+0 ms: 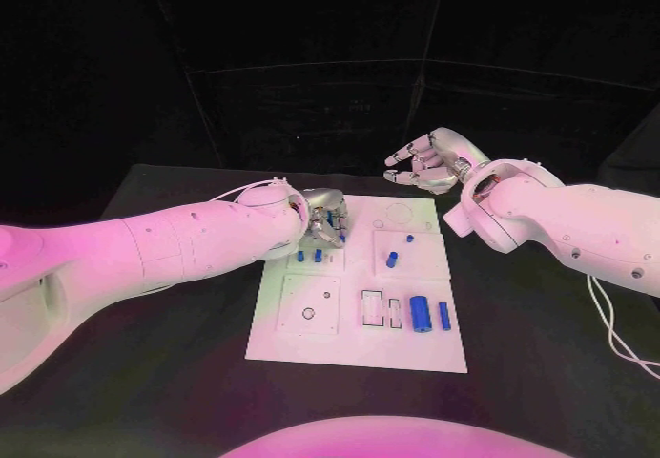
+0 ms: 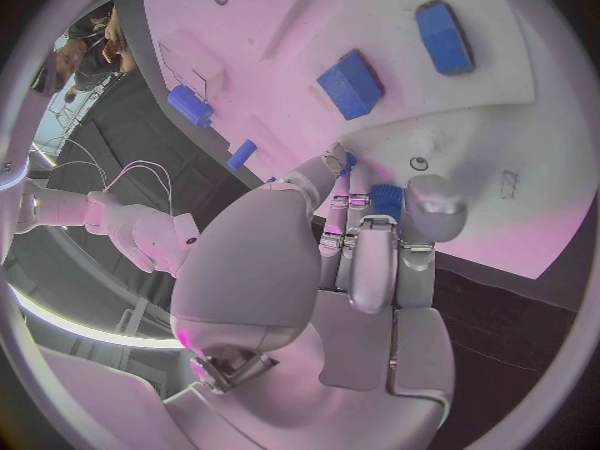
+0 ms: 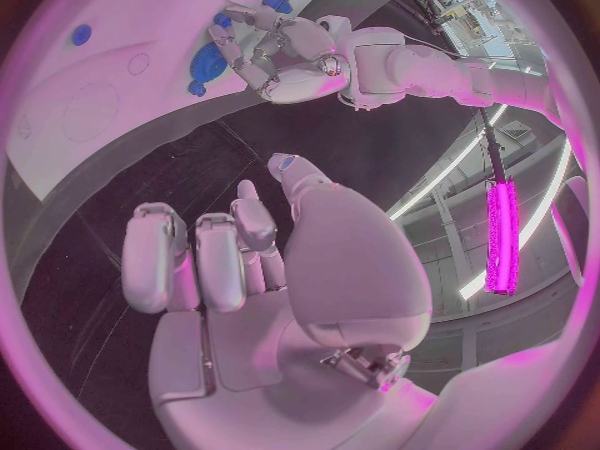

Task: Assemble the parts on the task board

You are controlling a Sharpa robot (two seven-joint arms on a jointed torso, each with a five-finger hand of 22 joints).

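Left hand (image 1: 324,221) pressed low over task board (image 1: 360,353) at upper left, fingers curled near blue parts (image 1: 310,256), grip unclear; right hand (image 1: 430,160) spread empty, parked upper right, likely waiting

A black counter (image 1: 165,382) stands before a dark backdrop (image 1: 302,86) of black panels with faint seams. Pinkish light falls across the scene. Beyond the counter, the right wrist view shows a glowing magenta light bar (image 3: 501,235) hanging upright and a curved pale light strip (image 3: 431,185).
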